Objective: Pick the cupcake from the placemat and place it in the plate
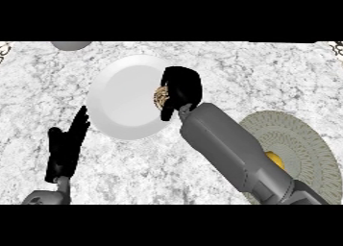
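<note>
On the marbled counter (287, 77), your right hand (182, 86) curls round the cupcake (160, 96), holding it above the plate just inside its right rim, so release needs no move left. Your left hand (67, 141) rests open.

The counter (273, 77) looks like speckled grey-white stone. The plate (124, 96) is smooth, matt white. The round placemat (309, 144) looks woven with fine rings. The forearm (230, 149) is smooth grey.

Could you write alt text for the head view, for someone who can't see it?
The robot's right hand holds a cupcake over a white plate on a marble counter. Its left hand rests open nearby; a round placemat lies at right.
</note>
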Action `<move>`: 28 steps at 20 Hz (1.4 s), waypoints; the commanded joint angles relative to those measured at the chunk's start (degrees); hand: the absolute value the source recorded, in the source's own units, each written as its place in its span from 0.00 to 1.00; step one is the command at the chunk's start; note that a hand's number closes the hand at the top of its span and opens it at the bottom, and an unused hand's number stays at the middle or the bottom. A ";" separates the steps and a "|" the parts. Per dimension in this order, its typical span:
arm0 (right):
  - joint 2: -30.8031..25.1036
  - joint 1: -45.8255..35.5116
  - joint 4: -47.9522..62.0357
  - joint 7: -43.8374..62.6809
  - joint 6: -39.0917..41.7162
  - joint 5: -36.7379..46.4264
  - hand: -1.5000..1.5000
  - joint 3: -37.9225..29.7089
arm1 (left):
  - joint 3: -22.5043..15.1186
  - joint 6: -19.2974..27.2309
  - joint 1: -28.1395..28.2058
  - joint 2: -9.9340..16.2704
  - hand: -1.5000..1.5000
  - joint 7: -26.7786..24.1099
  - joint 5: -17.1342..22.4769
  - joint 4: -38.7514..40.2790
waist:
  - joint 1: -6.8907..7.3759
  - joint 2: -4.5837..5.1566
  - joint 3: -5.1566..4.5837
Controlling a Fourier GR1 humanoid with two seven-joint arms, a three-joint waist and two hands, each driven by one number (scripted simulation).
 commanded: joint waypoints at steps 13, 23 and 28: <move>0.36 7.04 -8.95 -27.99 -4.81 -16.19 0.00 -15.10 | 0.35 0.72 -0.47 -1.08 0.50 1.42 -1.22 -0.15 | -2.07 -0.40 0.16; 0.32 18.86 -11.78 -43.10 -0.24 -27.03 0.00 -21.61 | 0.95 -1.99 2.57 -0.82 0.50 -0.57 -0.42 -1.64 | -1.00 -0.31 0.01; 0.32 20.84 -13.17 -46.71 3.07 -27.17 0.00 -22.48 | 4.93 -3.93 -1.85 0.52 0.50 0.12 0.66 3.00 | -1.17 -0.30 -0.01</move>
